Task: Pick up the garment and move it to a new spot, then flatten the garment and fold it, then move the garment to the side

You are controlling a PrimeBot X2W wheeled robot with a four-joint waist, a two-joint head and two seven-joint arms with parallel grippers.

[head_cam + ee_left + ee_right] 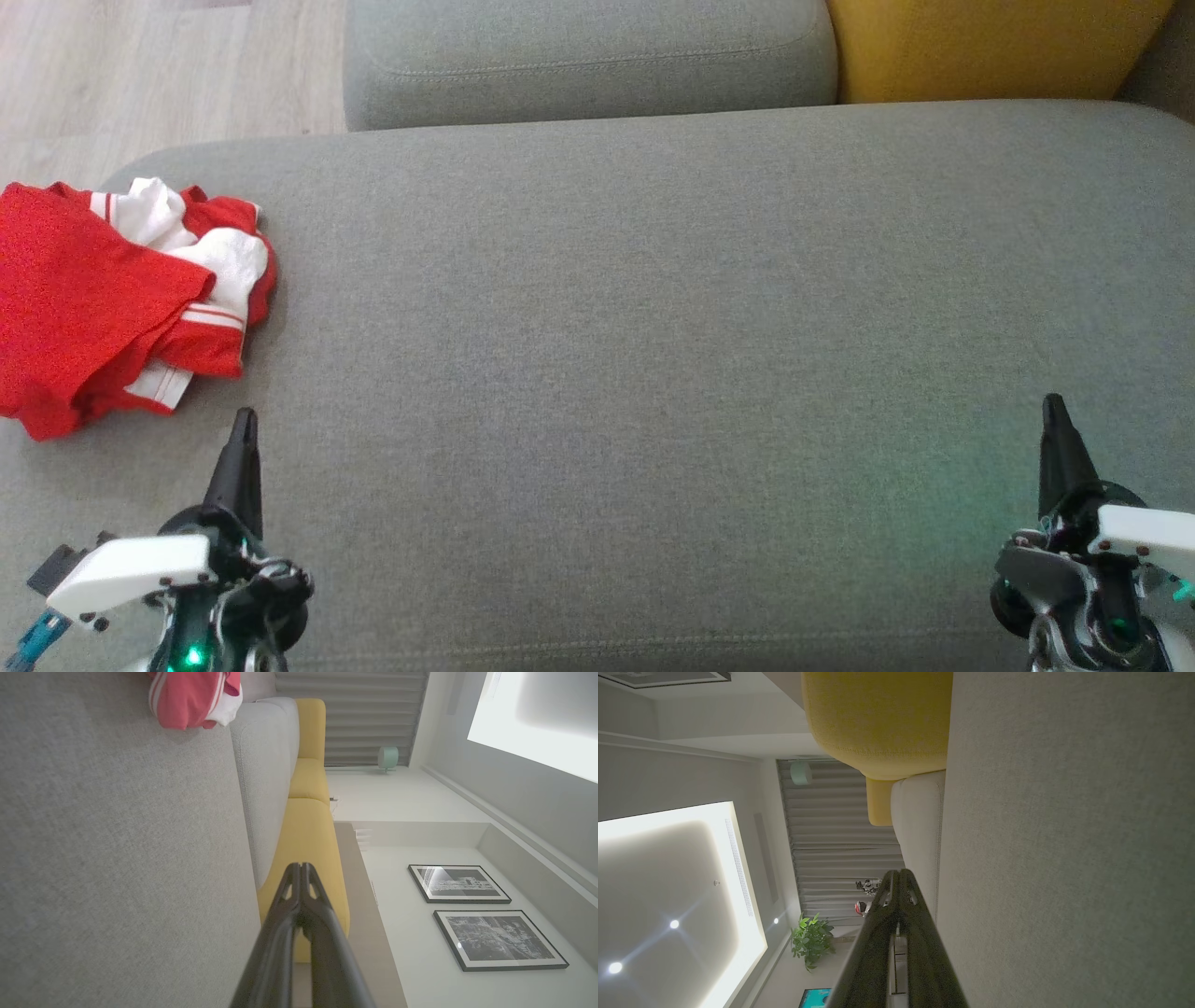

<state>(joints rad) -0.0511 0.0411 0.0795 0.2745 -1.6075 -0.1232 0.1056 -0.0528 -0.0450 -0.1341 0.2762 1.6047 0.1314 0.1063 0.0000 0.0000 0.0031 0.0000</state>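
Here we see the garment [103, 299] crumpled at the left edge, just above our left gripper [245, 422]. It and the right gripper [1053, 407], lower right, are pinched closed, empty.

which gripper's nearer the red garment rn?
Left. The left gripper sits just below the red garment, tips shut, apart from it. The right gripper is far across the grey cushion.

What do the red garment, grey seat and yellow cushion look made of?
Red garment: soft, thin cloth, likely jersey knit, matte; it lies in limp crumpled folds, with white striped trim. Grey seat: woven upholstery, matte; fine heathered grain shows. Yellow cushion: similar textured upholstery fabric, matte; stitched seam along its edge. Exact fibres cannot be told.
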